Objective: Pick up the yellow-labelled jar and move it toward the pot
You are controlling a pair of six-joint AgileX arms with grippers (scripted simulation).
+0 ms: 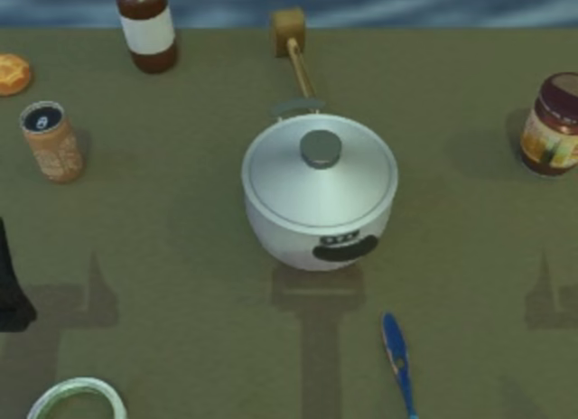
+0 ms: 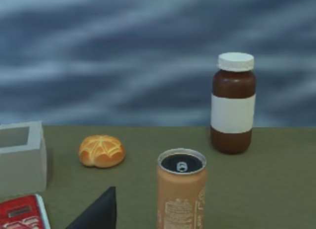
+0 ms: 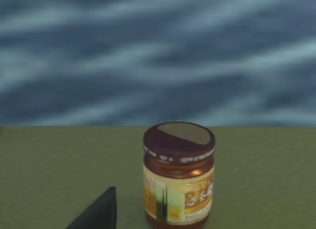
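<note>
Olive-green tabletop [image 1: 181, 256] fills my top view, with a blurred blue-grey backdrop behind its far edge. I take the pot [image 1: 319, 191] as my landmark: it stands mid-table, domed lid on, grey knob up, black mark on its near side, and a wooden mallet lies behind it.

Well to the right of the pot, near the table's right edge, the yellow-labelled jar [image 1: 552, 124] stands upright with its maroon lid on, untouched. My right wrist view looks straight at it.

Left of the pot stands an orange can [image 1: 52, 141], with a bread roll [image 1: 13, 74] beyond it and a brown bottle with a white label [image 1: 146, 26] at the far edge. In front of the pot lies a blue tool [image 1: 398, 360]; a white-rimmed ring [image 1: 77, 398] sits at the near left.

Of my left arm [image 1: 11, 283] I see only a dark part far left of the pot. Neither gripper's fingers are in plain sight, so I cannot tell whether they are spread or pressed together.
</note>
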